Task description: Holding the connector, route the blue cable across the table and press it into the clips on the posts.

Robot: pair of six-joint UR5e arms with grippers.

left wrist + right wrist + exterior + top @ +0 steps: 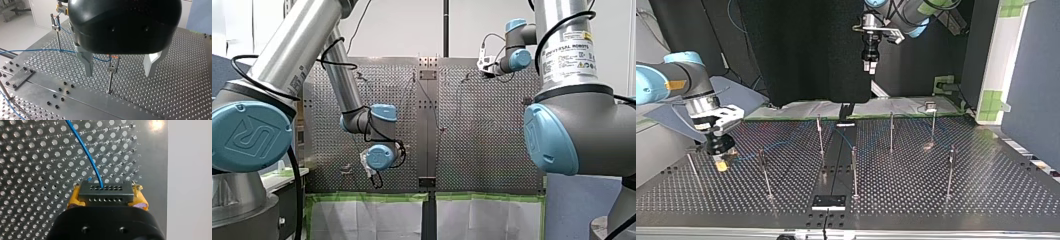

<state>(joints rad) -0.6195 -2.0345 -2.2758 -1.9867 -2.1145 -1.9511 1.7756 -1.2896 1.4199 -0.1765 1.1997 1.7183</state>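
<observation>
The right gripper [106,198] clamps the black connector [105,189] between yellow pads [74,199], the blue cable [85,150] trailing ahead. The left gripper [119,72] hangs wide open, a clip post [110,80] well beyond its fingers [88,63] — routing apparently partway, clips left to fill.

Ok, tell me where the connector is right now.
The connector is clamped between the yellow pads of my right gripper, low over the perforated table at the top view's left, near the leftmost post.

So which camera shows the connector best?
The right wrist view: the connector sits close up, clamped in my right gripper, blue cable leaving it. In the top view the gripper mostly hides it; elsewhere it is too small to tell.
</observation>
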